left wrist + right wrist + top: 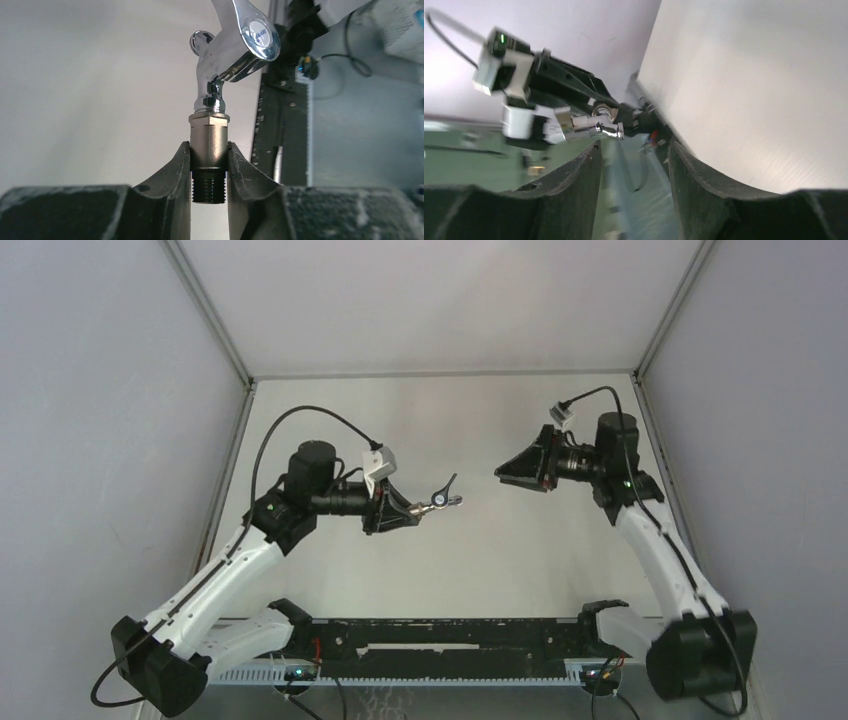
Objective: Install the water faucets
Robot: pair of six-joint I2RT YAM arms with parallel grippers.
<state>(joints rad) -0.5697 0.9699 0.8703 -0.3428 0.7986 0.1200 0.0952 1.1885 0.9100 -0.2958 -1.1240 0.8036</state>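
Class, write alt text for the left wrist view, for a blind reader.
The left end effector grips a small faucet by its dull-grey body, with the threaded end between the fingers. Its chrome spout and lever handle rise above.

water faucet [210,117], handle cropped — top edge

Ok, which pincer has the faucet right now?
The left pincer, clamped on the faucet just above its threaded end; the right pincer is open and empty, apart from it.

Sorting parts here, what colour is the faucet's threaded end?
Dark, nearly black; the left wrist view shows the faucet's threaded end best.
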